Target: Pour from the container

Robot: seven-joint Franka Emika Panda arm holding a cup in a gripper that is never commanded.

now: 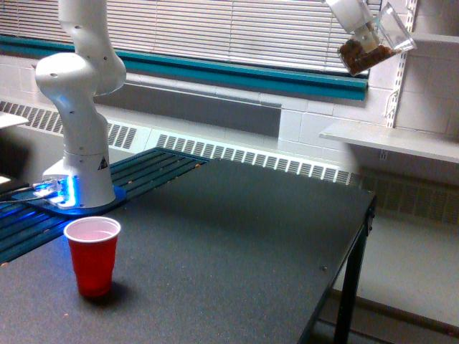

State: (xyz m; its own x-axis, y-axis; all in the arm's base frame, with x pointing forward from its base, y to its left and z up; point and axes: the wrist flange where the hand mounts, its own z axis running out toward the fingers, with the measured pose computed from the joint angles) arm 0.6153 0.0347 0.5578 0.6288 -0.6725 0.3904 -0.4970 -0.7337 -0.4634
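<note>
Up in the top right, the tilted container (374, 43) is pinched by the gripper (358, 20), while the red cup (92, 256) is parked upright at lower left on the table (237, 244).

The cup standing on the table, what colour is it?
Red outside, pale whitish inside; the cup shows in the exterior view, the only one.
</note>
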